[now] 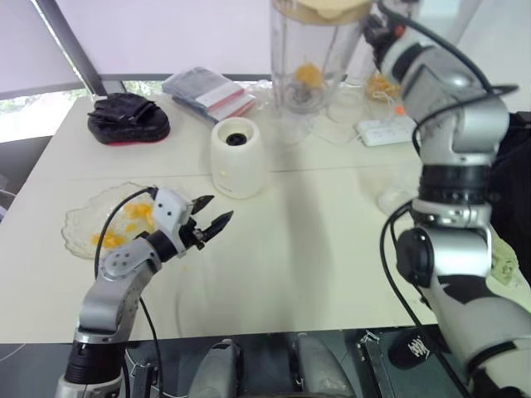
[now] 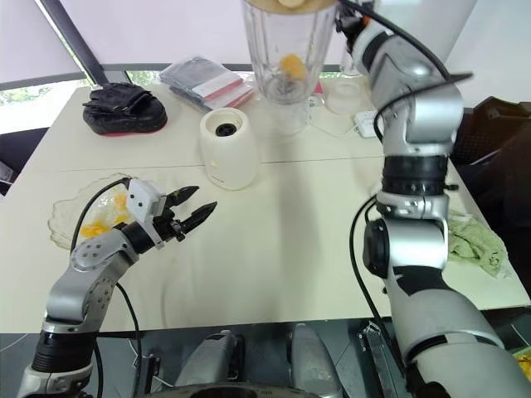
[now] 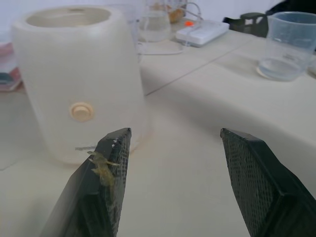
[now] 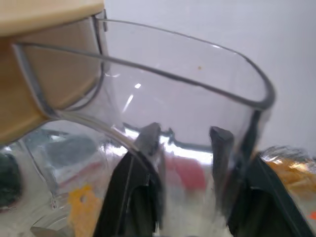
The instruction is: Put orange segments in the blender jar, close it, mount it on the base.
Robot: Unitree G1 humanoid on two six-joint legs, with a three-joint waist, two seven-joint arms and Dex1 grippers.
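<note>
While the right gripper (image 4: pixel 185 132) is closed on the jar (image 1: pixel 290 58), lid (image 1: pixel 332 8) on and orange pieces (image 1: pixel 309 76) inside, the step in hand looks like mounting. To do it well: keep the jar upright, centre its foot over the socket of the white base (image 1: pixel 236 157), lower straight, no tilt. The jar is at top centre of the head view, with the gripper touching its right edge. The base is lower left of it, apart. The left gripper (image 1: pixel 221 207) is open and empty, lower left, beside the plate (image 1: pixel 73 228)
</note>
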